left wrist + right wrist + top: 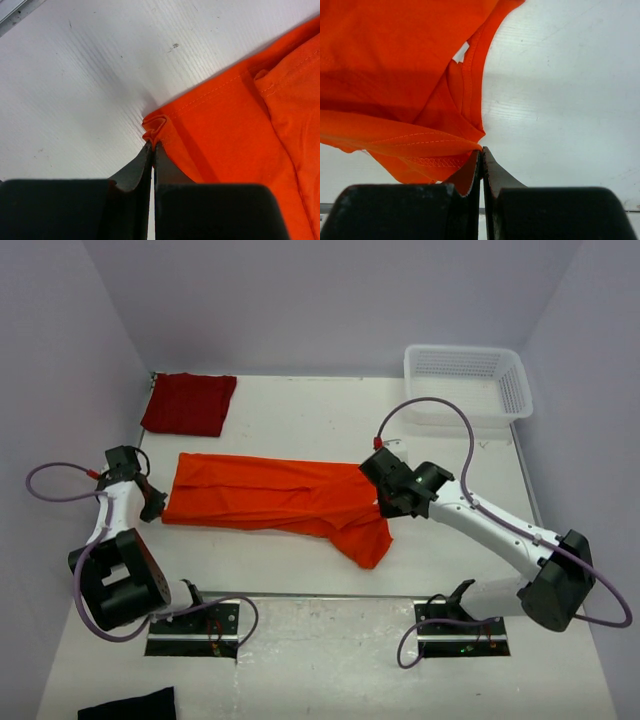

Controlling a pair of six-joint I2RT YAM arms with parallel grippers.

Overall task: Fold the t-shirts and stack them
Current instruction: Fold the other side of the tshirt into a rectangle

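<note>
Pinch at each end: the orange t-shirt (270, 495) lies stretched long across the white counter (300, 410).

The left fingers (135, 172) are pressed together on a crumpled hem corner at the shirt's left end, the cloth bunched right at their tips. The right fingers (502, 177) are clamped just as tight on a fold of orange fabric near the neckline, where a flap of the shirt trails toward the near edge. Between them the shirt lies on the counter in long creases. The crimson t-shirt (188, 403) sits folded in the far-left corner, just behind the orange one. A white mesh basket (515, 390) stands far right, and a black cloth (130, 706) lies near left.
</note>
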